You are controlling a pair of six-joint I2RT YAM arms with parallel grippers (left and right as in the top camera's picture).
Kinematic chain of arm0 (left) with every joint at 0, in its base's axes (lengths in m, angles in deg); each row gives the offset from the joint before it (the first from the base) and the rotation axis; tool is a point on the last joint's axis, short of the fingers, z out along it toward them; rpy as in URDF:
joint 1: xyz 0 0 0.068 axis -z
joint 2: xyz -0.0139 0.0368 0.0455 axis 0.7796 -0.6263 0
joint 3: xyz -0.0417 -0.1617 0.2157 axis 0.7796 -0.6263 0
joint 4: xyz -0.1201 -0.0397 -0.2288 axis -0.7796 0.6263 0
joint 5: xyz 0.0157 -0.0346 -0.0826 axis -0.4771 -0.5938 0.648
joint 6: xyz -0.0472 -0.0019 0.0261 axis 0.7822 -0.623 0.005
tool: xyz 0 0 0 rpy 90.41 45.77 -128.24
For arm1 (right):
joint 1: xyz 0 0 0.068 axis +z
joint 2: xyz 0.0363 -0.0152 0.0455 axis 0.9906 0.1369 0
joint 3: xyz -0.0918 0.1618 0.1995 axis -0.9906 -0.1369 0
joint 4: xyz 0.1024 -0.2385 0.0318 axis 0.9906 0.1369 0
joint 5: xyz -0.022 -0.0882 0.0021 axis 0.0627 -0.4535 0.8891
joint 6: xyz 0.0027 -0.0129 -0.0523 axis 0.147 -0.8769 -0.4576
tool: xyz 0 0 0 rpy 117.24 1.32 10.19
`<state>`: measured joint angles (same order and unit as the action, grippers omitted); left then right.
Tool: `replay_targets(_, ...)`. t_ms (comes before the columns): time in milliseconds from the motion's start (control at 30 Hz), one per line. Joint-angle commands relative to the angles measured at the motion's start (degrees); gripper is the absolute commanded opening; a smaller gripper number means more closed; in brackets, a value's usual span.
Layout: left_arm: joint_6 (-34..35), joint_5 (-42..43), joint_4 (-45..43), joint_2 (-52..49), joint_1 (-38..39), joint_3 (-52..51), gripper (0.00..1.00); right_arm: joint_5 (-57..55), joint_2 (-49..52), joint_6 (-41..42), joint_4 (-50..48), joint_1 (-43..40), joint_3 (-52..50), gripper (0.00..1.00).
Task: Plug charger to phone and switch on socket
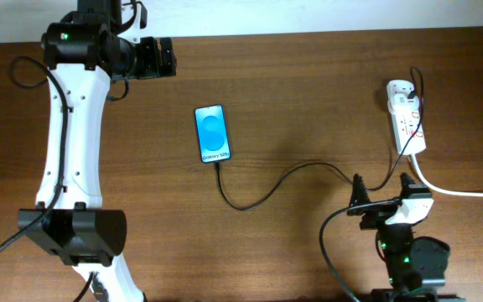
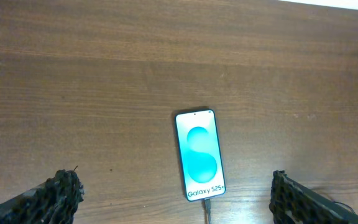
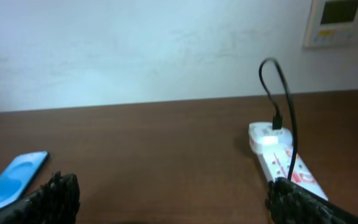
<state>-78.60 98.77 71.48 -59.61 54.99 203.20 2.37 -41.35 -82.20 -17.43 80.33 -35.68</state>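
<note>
Two grippers gape wide, holding nothing.
Left gripper [image 1: 171,57] hangs beyond the phone [image 1: 212,133], whose text end meets the charger [image 1: 275,180]; right gripper [image 1: 382,191] sits near the socket [image 1: 407,117].

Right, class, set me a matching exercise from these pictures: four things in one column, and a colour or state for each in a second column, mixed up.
Column one:
1. phone
2. socket
3. charger
4. right claw

Column two:
A. white, with red marks
B. open, holding nothing
C. face up, blue screen lit
D. thin and black, curving from one device to the other

Pairs: 1-C, 2-A, 3-D, 4-B
</note>
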Motion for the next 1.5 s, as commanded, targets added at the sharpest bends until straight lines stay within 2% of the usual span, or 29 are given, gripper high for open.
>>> replay_targets(0,0.09,-0.22,0.0,0.22,-0.17,0.46,0.99,-1.55,-7.02,0.26,-1.84,2.51,-6.56,0.98)
replay_targets(133,0.09,-0.2,0.0,0.22,-0.17,0.46,0.99,-1.73,-7.56,-2.36,1.16,2.91,-6.58,0.98)
replay_targets(767,0.09,-0.2,0.0,0.22,-0.17,0.46,1.0,-1.97,-7.56,-2.29,1.14,2.93,-6.58,0.99)
replay_targets(900,-0.15,-3.69,-0.42,0.22,-0.17,0.33,0.99,-1.97,-7.56,-2.29,1.14,2.93,-6.58,0.99)
replay_targets(933,-0.37,-4.11,-2.91,1.07,0.0,-0.31,0.99,-1.97,-7.56,-2.29,1.14,2.93,-6.58,0.98)
replay_targets(1033,-6.32,-4.07,-22.18,8.94,2.34,-13.29,0.99,-1.97,-7.56,-2.29,1.14,2.93,-6.58,0.99)
replay_targets(1067,-9.11,-4.09,-31.17,13.86,3.28,-22.01,0.99,-1.97,-7.54,-2.29,1.14,2.93,-6.58,0.99)
replay_targets(1167,-13.6,-4.5,-50.58,27.56,3.13,-45.79,0.99,-1.97,-7.56,-2.29,1.14,2.93,-6.58,0.98)
replay_targets(1333,-14.97,-4.7,-70.86,49.4,-2.05,-76.94,1.0,-1.97,-7.56,-2.29,1.14,2.93,-6.58,0.98)
replay_targets(1467,-16.57,-4.7,-82.34,65.09,-3.74,-96.83,0.99,-1.97,-7.56,-2.29,1.14,2.93,-6.58,0.98)
